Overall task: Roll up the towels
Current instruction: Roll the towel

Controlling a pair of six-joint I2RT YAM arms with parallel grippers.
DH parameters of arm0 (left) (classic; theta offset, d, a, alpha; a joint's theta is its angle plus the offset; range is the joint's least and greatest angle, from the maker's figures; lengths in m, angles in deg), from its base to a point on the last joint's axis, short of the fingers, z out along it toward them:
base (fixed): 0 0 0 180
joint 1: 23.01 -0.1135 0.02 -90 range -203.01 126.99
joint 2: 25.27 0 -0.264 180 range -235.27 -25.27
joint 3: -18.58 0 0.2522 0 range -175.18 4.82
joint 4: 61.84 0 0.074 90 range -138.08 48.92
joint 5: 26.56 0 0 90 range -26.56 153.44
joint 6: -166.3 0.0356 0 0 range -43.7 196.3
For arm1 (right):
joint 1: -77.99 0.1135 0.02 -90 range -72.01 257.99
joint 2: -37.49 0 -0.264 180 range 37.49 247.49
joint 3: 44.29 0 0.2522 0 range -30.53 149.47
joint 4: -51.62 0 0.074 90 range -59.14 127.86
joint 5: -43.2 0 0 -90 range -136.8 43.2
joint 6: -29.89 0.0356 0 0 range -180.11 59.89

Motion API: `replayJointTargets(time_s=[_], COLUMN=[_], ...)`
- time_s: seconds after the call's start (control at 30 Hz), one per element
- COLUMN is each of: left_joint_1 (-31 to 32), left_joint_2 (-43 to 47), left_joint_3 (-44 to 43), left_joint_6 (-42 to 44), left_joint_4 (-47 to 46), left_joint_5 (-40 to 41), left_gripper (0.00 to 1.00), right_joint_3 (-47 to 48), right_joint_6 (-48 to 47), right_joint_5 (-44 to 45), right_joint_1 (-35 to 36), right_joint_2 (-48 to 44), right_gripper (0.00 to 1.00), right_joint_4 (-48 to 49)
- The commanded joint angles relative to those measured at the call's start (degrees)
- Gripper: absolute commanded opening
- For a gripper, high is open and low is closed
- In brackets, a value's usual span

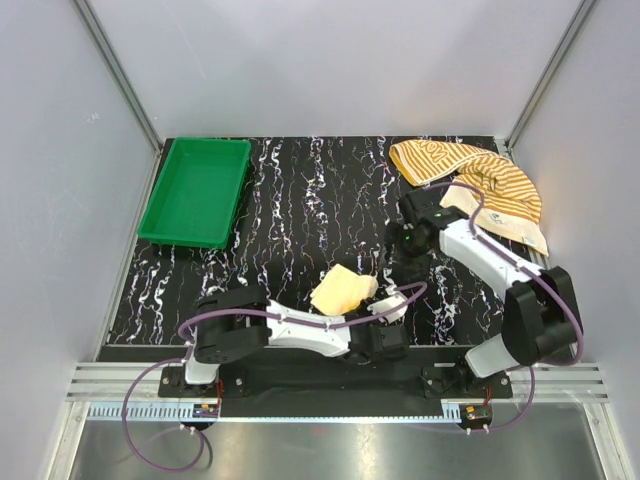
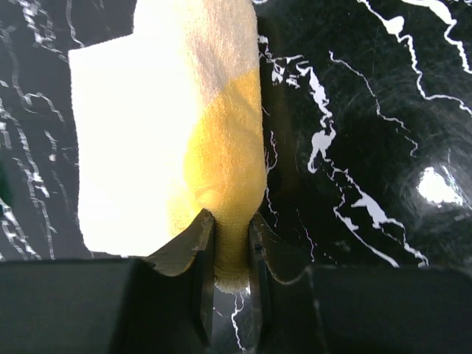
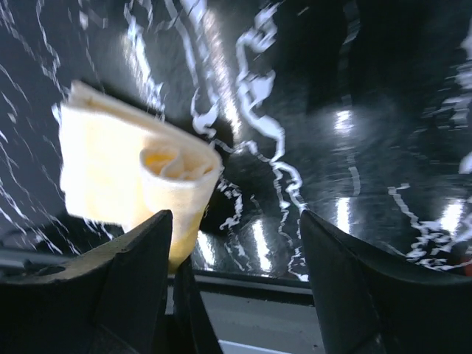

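Note:
The plain pale yellow towel (image 1: 343,290) lies partly rolled near the table's front edge. In the left wrist view the rolled part of the yellow towel (image 2: 221,147) runs away from the camera, with a flat flap to its left. My left gripper (image 2: 232,236) is shut on the roll's near end, and in the top view the left gripper (image 1: 378,297) sits at the towel's right side. My right gripper (image 3: 234,217) is open and holds nothing; the open end of the yellow towel's roll (image 3: 173,166) is just beyond its left finger. The striped towel (image 1: 470,180) lies crumpled at the back right, behind the right gripper (image 1: 405,260).
A green tray (image 1: 150,222) stands at the back left of the black marbled table (image 1: 300,200). The metal rail (image 1: 330,385) with both arm bases runs along the near edge. Grey walls close in the sides and back.

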Motion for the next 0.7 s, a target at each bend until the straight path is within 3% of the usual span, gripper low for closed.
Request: replayJointTargets(time_s=[0.0, 0.2, 0.43, 0.67], left_joint_1=[-1.89, -6.19, -13.75, -20.35], left_joint_2=[4.66, 9.05, 17.75, 23.21], left_joint_3=[2.53, 5.96, 14.05, 20.64], left_joint_6=[-1.16, -1.69, -3.45, -5.20], left_joint_4=[-2.99, -6.68, -15.91, -27.85], left_joint_5=[-8.65, -16.65, -33.50, -48.80], left_gripper=[0.07, 0.04, 0.02, 0.01], right_joint_3=[2.49, 0.47, -5.32, -13.59], right_joint_6=[-0.65, 0.50, 1.63, 4.18], right_joint_5=[5.16, 9.65, 5.78, -9.06], right_joint_1=[-4.09, -6.21, -6.12, -6.21], right_joint_2=[-5.39, -13.04, -17.78, -22.36], right_gripper=[0.77, 0.81, 0.82, 0.83], right_joint_4=[-2.64, -2.47, 1.47, 12.72])
